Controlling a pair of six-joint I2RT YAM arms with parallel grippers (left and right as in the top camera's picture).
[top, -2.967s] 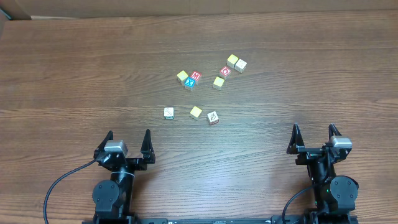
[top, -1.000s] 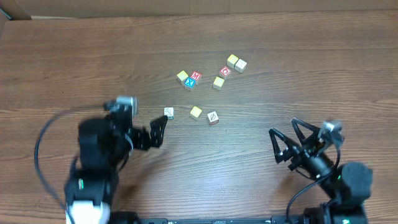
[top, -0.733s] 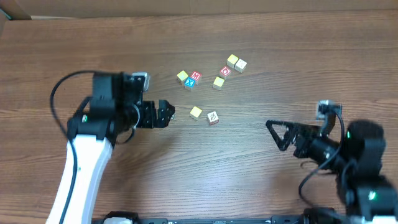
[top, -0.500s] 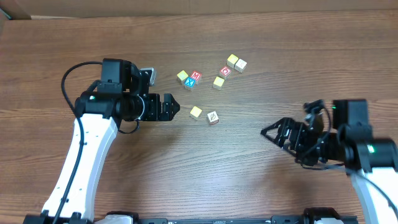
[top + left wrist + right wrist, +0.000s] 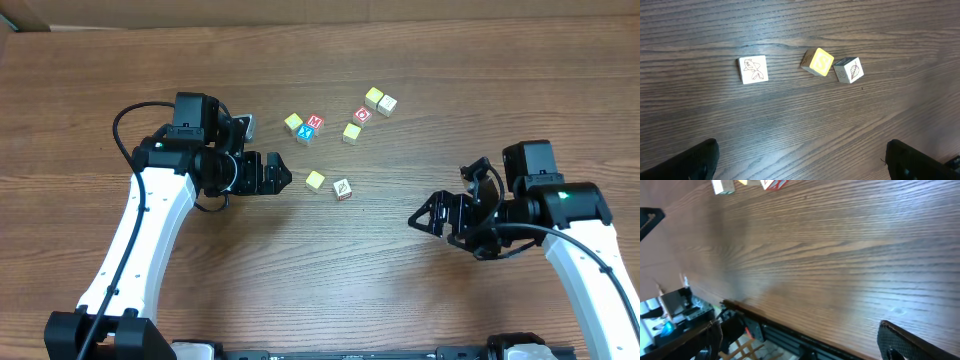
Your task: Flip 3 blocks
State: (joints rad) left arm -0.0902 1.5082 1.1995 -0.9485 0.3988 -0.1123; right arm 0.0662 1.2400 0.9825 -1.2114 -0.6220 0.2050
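Well, we have three small wooden blocks to turn over, and they lie in a loose row about the middle of the desk (image 5: 120, 60), well clear of every edge. They are the white block (image 5: 752, 69) with an animal drawing, the yellow block (image 5: 817, 61) set askew, and just beside it the leaf block (image 5: 848, 69) with its red edge. Our left gripper (image 5: 268, 174) hangs over the white block, hiding it from overhead, with jaws spread wide and nothing between them. The right gripper (image 5: 435, 213) stands toward the right edge, well apart from the row, equally wide and empty. We judge that the first flip has not yet begun. We expect these blocks to be light, hard and sturdy, with smooth faces that could slip in the grip or skid on the wood. We would take each one across two opposite side faces, squarely rather than corner to corner. The yellow block calls for a turned wrist, and its neighbour leaves little room for a finger on that side. The lettered cubes (image 5: 310, 127) nearer the far edge are not ours to touch.
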